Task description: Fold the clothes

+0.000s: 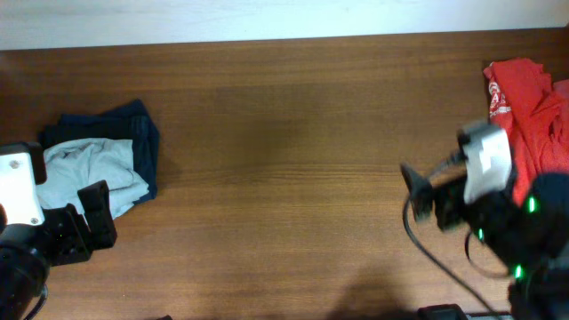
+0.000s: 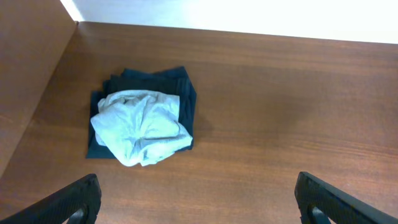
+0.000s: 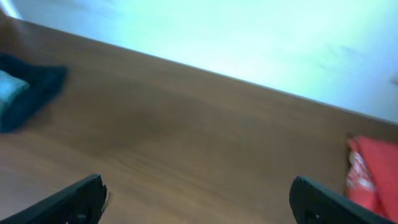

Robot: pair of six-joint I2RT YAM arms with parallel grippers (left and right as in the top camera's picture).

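Note:
A crumpled pale grey-blue T-shirt (image 1: 96, 171) lies on top of a folded dark navy garment (image 1: 135, 131) at the table's left side; the left wrist view shows the same T-shirt (image 2: 140, 126) on the navy garment (image 2: 177, 84). A red shirt with white print (image 1: 526, 102) lies bunched at the far right. My left gripper (image 2: 198, 182) hovers open just in front of the left pile, with nothing between its fingers. My right gripper (image 3: 196, 182) is open over bare wood, left of the red shirt (image 3: 376, 168), and holds nothing.
The wooden table (image 1: 284, 133) runs to a pale wall at the back. A wooden side panel (image 2: 28, 68) borders the left pile. A black cable (image 1: 427, 249) loops below the right arm.

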